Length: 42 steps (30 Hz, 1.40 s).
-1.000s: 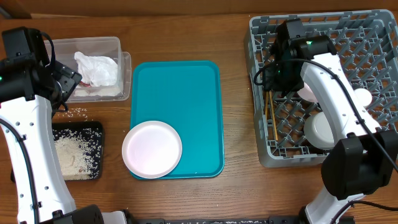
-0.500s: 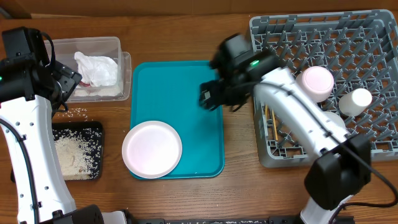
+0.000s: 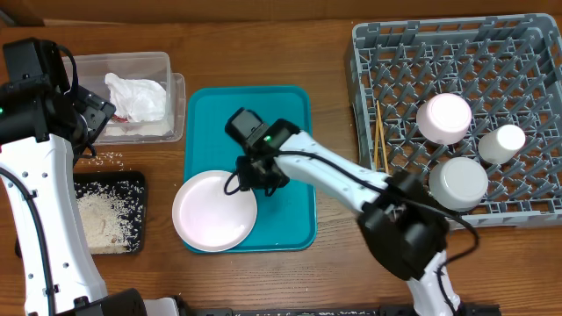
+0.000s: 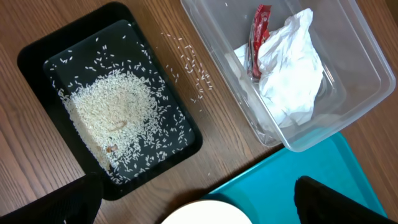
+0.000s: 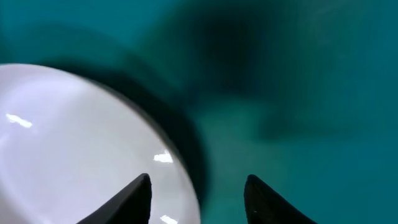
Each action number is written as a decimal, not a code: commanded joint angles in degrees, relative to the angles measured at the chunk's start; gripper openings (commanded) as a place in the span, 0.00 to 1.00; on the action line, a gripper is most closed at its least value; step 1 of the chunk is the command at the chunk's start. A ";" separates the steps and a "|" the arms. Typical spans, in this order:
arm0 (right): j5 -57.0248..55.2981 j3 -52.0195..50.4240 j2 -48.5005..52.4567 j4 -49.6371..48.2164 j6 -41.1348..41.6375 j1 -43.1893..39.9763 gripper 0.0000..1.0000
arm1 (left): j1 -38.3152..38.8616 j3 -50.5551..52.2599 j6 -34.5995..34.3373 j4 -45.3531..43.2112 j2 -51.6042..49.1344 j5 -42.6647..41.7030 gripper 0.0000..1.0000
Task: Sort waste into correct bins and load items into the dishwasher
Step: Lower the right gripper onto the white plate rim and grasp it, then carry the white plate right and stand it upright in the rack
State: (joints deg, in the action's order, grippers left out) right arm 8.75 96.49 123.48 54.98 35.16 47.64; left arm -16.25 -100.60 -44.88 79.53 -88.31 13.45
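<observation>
The plate (image 3: pixel 214 211), your one item left, overhangs the teal tray's (image 3: pixel 281 123) corner nearest the black tray (image 3: pixel 132 184). Your right gripper (image 3: pixel 252 173) hovers at its rim, fingers half apart, empty. Dish (image 3: pixel 444 118), bowl (image 3: pixel 458 182), cup (image 3: pixel 502 143) and chopsticks (image 3: pixel 381 140) are racked (image 3: pixel 527 53); napkin (image 3: pixel 139 96) and wrapper (image 4: pixel 258 31) are tubbed (image 3: pixel 132 60). Stray grains (image 4: pixel 189 62) lie on the table. Left gripper (image 4: pixel 196 199) hangs wide open, empty.

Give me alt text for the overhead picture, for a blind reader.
The right gripper hangs over the rim of a white plate on a teal tray. At right, a grey dish rack holds a small dish, bowl, cup and chopsticks; at left sit a clear tub with a napkin and a black tray of rice.
</observation>
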 commanded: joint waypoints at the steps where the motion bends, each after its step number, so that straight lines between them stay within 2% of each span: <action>1: 0.35 0.94 0.57 -0.52 2.62 0.81 0.47 | -0.22 -0.35 -0.55 -0.04 -0.48 0.00 1.00; 4: 0.33 0.94 0.61 -0.94 2.62 1.49 0.46 | -0.22 -0.35 -0.55 -0.04 -0.48 0.00 1.00; 8: 0.28 0.94 0.63 -0.92 2.62 2.34 0.39 | -0.22 -0.35 -0.55 -0.04 -0.48 0.00 1.00; 15: -1.27 -2.60 0.85 -2.58 4.59 2.67 0.36 | -0.22 -0.35 -0.55 -0.04 -0.48 0.00 1.00; 18: -1.64 -3.17 0.85 -2.67 4.57 2.67 0.28 | -0.22 -0.35 -0.55 -0.04 -0.48 0.00 1.00; 21: -1.22 -3.04 0.83 -2.58 5.03 2.62 0.13 | -0.22 -0.35 -0.55 -0.04 -0.48 0.00 1.00; 24: -1.27 -2.29 0.81 -1.73 4.96 1.92 0.05 | -0.22 -0.35 -0.55 -0.04 -0.48 0.00 1.00; 31: -2.84 7.04 -0.57 7.98 2.08 -4.37 0.04 | -0.22 -0.35 -0.55 -0.04 -0.48 0.00 1.00; 37: -22.16 19.12 -3.48 21.75 2.27 -13.64 0.04 | -0.22 -0.35 -0.55 -0.04 -0.48 0.00 1.00; 42: -41.55 25.11 -4.13 27.26 2.58 -21.31 0.04 | -0.22 -0.35 -0.55 -0.04 -0.48 0.00 1.00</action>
State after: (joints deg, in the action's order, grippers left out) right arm -16.10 118.26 122.52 81.60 37.67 29.63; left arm -16.25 -100.60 -44.91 79.53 -88.31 13.45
